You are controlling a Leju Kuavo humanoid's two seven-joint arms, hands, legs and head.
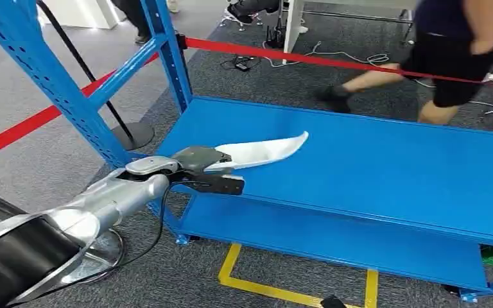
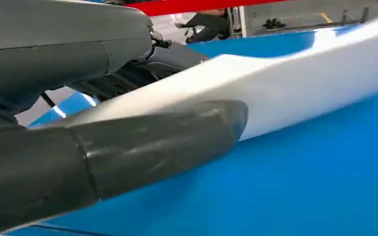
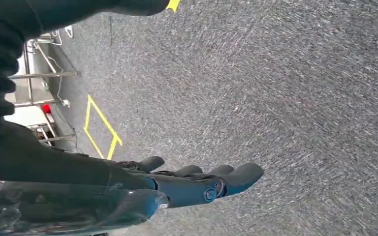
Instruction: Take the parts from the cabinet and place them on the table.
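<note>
Because the left hand [image 1: 208,168] reaches in from the shelf's front corner, it grips the white part [image 1: 266,151] by its near end, thumb on top and dark fingers beneath, which leaves the long curved blade free to stick out over the blue shelf [image 1: 385,173]. In the left wrist view the thumb [image 2: 167,142] lies pressed along the part's [image 2: 295,83] edge, so the hold looks like a clamp from above and below, suited to a thin, flat piece. Whether the far tip rests on the shelf or hangs just above it, I cannot tell. The right hand [image 3: 197,182] hangs beside the body over grey carpet, fingers loosely together and straight, holding nothing, probably kept clear until needed. A person [image 1: 456,58] walks behind the red barrier tape [image 1: 308,58], well apart from the shelf.
</note>
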